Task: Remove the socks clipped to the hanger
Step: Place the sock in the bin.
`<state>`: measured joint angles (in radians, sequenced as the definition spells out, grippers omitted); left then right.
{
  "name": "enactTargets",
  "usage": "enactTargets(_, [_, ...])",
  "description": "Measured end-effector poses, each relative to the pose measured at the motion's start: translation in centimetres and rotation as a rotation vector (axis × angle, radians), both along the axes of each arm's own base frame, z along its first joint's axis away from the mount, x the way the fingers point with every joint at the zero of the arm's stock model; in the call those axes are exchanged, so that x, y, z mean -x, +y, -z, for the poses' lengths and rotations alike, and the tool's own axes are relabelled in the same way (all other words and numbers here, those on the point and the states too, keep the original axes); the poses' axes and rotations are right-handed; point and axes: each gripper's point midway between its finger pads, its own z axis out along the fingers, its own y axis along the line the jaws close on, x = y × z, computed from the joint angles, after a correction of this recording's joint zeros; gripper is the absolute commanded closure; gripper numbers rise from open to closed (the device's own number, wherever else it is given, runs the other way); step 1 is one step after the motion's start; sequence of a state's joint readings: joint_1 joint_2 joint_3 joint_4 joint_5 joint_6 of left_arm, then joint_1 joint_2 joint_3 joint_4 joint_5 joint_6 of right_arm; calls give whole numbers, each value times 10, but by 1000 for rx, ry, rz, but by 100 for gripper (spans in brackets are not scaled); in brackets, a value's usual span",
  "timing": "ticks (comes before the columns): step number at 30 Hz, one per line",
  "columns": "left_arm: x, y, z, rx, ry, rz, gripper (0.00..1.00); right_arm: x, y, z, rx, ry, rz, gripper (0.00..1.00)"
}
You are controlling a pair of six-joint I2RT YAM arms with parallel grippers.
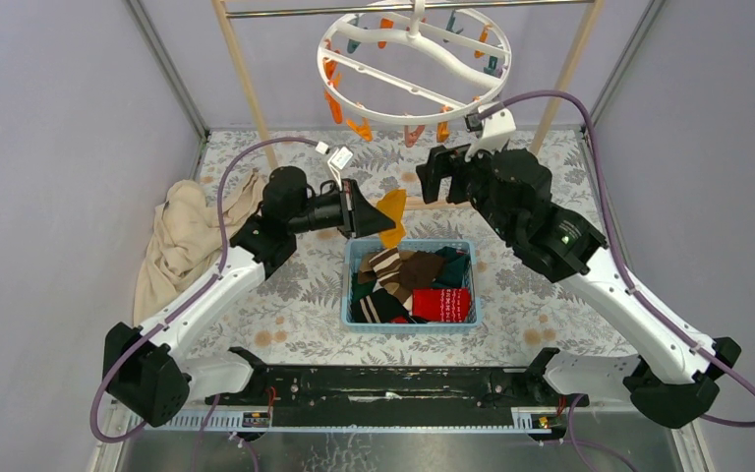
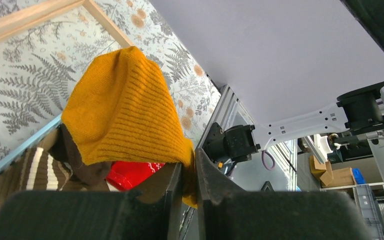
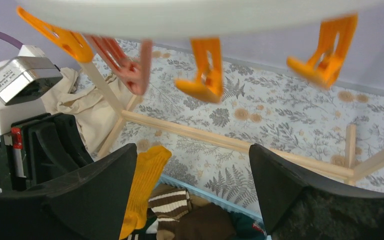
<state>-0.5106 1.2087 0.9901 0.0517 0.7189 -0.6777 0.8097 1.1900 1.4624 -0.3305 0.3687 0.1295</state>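
Left side of the table: a beige cloth [image 1: 182, 241] lies heaped, apart from the work.

Left gripper [image 1: 369, 211]: closed on the mustard sock [image 1: 391, 216]. The left wrist view shows the jaws nipping one edge of the fabric, the rest draping away from the fingers.

Mustard sock: its long axis hangs downward from the pincer. In the overhead view its free end falls over the far-left part of the blue basket [image 1: 346, 285], at about the far rim. The basket therefore lies below the left gripper and a little toward the arm bases. A release here looks likely to land the sock inside, though close to the rim (a short carry inward would be safer).

Basket contents: the other socks [image 1: 413, 285] lie piled inside, striped, brown, red and teal among them.

Right gripper [image 1: 442, 172]: jaws spread wide and holding nothing. It sits just under the near rim of the hanger [image 1: 408, 118].

Hanger: the orange clips [image 3: 205, 75] seen from the right wrist hang bare. I see no sock on any clip in view. The far clips are too small to be sure.
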Motion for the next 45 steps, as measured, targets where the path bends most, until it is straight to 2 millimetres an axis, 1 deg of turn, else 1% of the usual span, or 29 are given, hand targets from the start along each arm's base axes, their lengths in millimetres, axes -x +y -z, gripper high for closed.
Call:
enactTargets(3, [5,0,11,-8,30,4,78,8,-9,14,-5,23,14,9])
enactTargets(6, [9,1,24,-22,62,7,78,15,-17,33,-1,52,23,9])
enactTargets(12, [17,1,54,-58,132,17,73,25,-26,71,23,119,32,8])
enactTargets(14, [20,0,64,-72,154,23,71,28,-28,82,29,140,36,7])
enactTargets(19, [28,-4,95,-122,215,41,59,34,-33,101,40,176,42,7])
enactTargets(23, [33,-9,116,-162,249,55,58,37,-36,115,52,201,47,6])
enactTargets(27, [36,-14,135,-203,277,60,54,40,-38,127,61,221,51,5])
enactTargets(28, [36,-16,140,-215,283,61,50,40,-38,129,63,225,51,5])
enactTargets(29, [36,-17,144,-225,288,61,42,41,-39,131,64,228,52,5])
enactTargets(30, [37,-17,147,-234,290,60,29,42,-40,134,66,231,53,4])
enactTargets(31, [37,-18,150,-243,291,60,6,42,-41,136,68,234,53,3])
enactTargets(32, [37,-19,153,-251,287,59,2,43,-41,138,69,237,54,1])
enactTargets(36, [36,-19,160,-282,278,44,1,46,-44,149,81,247,54,0])
enactTargets(41, [32,-13,168,-336,266,8,1,49,-48,163,106,250,52,0])
enactTargets(45, [22,-7,170,-391,244,-46,1,46,-52,171,125,240,76,0])
